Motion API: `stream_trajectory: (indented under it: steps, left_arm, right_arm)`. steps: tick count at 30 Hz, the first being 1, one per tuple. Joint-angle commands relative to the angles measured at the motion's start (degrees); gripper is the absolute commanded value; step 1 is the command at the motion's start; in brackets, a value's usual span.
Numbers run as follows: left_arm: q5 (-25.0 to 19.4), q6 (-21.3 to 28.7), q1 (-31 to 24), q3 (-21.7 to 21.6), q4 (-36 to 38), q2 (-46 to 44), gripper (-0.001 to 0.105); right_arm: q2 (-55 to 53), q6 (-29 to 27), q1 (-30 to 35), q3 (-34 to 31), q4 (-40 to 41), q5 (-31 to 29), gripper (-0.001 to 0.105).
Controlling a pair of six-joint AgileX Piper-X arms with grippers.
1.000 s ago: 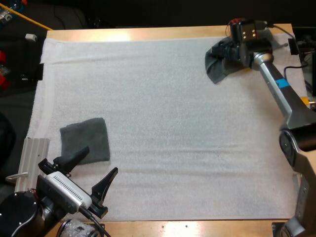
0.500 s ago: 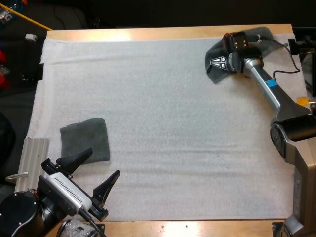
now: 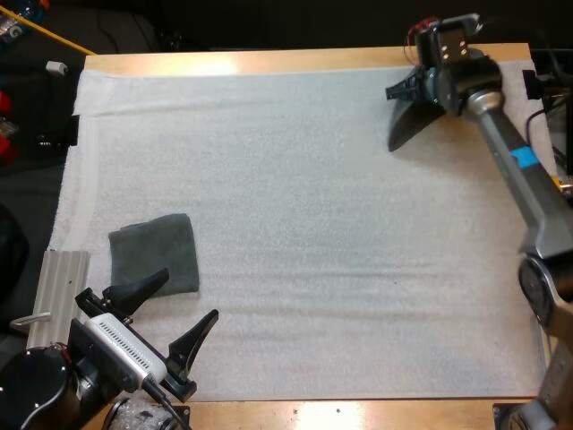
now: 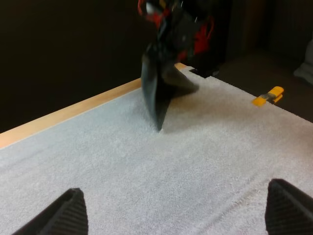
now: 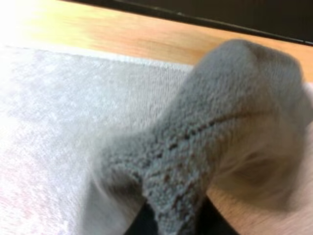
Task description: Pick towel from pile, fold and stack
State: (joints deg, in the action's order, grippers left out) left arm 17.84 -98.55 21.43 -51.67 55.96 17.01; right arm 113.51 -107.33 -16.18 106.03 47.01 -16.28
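Nubby white mat (image 3: 295, 224), right end effector (image 3: 405, 90) clenching fuzzy towel (image 3: 407, 127), left end effector (image 3: 185, 296) splayed.

The hanging towel (image 5: 210, 142) at far right and the folded towel (image 3: 154, 253) at near left are showing fuzzy, matt cloth, the mat (image 3: 295, 224) is looking rough and grainy, and the wooden table (image 3: 269, 61) is shining smooth.

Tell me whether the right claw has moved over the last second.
Yes. The right claw has shifted toward the table's far edge, drawing the towel up from the white mat.
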Motion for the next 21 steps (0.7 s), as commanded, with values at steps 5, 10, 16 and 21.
stream_trajectory:
  steps: [5,10,16,21]
  left_arm:
    - [0.5,-0.6,0.2,-0.4,-0.7,0.1,0.071]
    - [0.5,-0.6,0.2,-0.4,-0.7,0.1,0.071]
    - [0.5,-0.6,0.2,-0.4,-0.7,0.1,0.071]
    - [0.5,-0.6,0.2,-0.4,-0.7,0.1,0.071]
  right_arm:
    - [-9.0,-0.9,-0.6,0.7,2.8,-0.7,0.0]
    - [-16.7,-0.5,-3.1,0.7,8.0,-0.7,0.0]
    - [-23.6,-0.5,-7.7,0.7,14.0,-0.7,0.0]
    - [-28.5,-0.4,-11.9,0.7,20.9,-0.7,0.0]
